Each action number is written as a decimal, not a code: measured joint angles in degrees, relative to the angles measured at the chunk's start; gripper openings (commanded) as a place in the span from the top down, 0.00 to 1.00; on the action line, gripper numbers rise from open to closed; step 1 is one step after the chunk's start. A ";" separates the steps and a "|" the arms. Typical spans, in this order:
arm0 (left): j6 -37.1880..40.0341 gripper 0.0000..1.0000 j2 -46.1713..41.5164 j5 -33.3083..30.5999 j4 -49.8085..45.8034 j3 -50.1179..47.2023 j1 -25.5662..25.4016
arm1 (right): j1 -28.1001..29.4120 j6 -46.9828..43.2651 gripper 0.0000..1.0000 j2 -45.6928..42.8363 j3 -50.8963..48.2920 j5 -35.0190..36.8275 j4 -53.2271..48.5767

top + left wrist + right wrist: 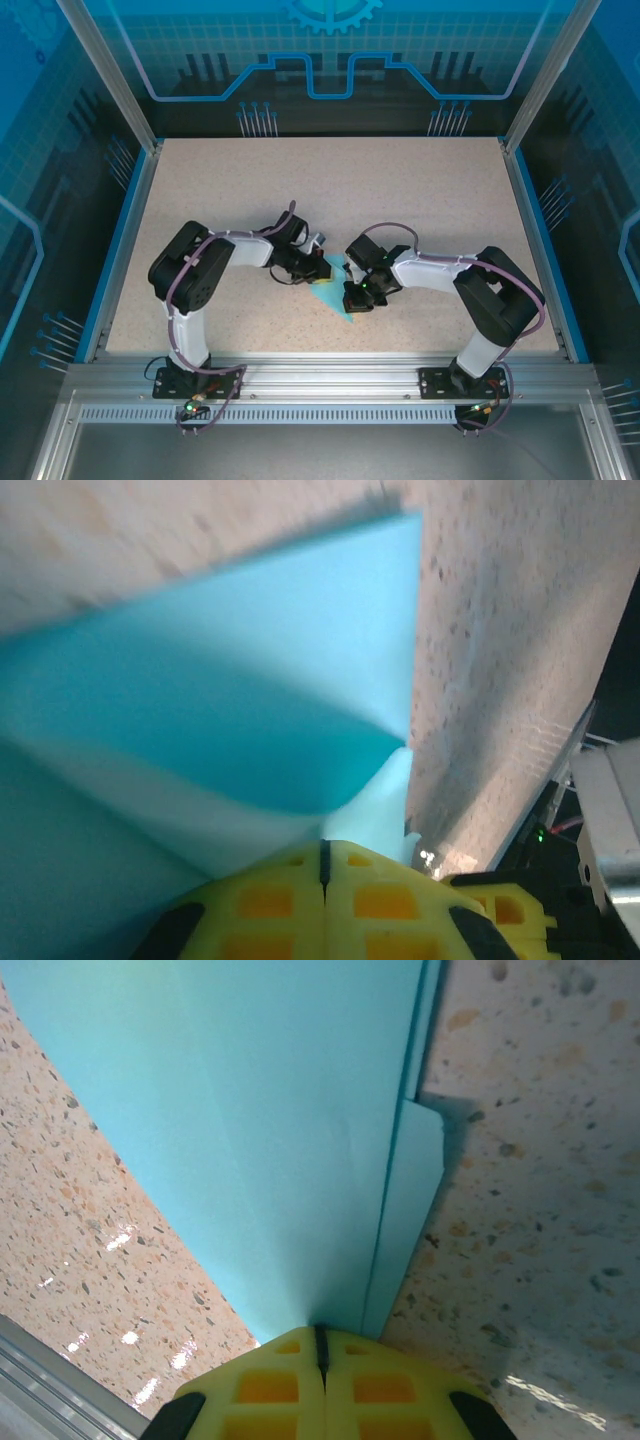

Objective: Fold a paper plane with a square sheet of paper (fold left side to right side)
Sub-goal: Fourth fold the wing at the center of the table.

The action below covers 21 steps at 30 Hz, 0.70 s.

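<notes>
Beneath me spreads a speckled beige tabletop (400, 190), edged left and right by blue strips (125, 240). An aluminium rail (330, 375) runs along its near edge, with a slotted strip (330, 412) just in front. Behind stands a translucent blue panel (330, 60) printed with a gear and circuit lines.

Black joints, white links, purple-grey cables (390, 226) on both arms (190, 290); left hand (323, 844) and right hand (320, 1329) yellow, gridded.
</notes>
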 measured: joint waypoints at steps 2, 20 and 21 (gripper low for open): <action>0.66 1.00 0.33 -1.05 -1.03 1.14 1.11 | 0.00 0.00 1.00 0.00 0.00 0.00 0.00; 4.92 0.99 2.14 -2.62 -2.89 4.72 7.13 | 0.00 0.00 1.00 -0.13 -0.24 -0.24 0.26; 4.96 0.99 2.14 -2.62 -2.89 4.72 7.54 | 0.00 0.00 1.00 -0.13 -0.28 -0.26 0.37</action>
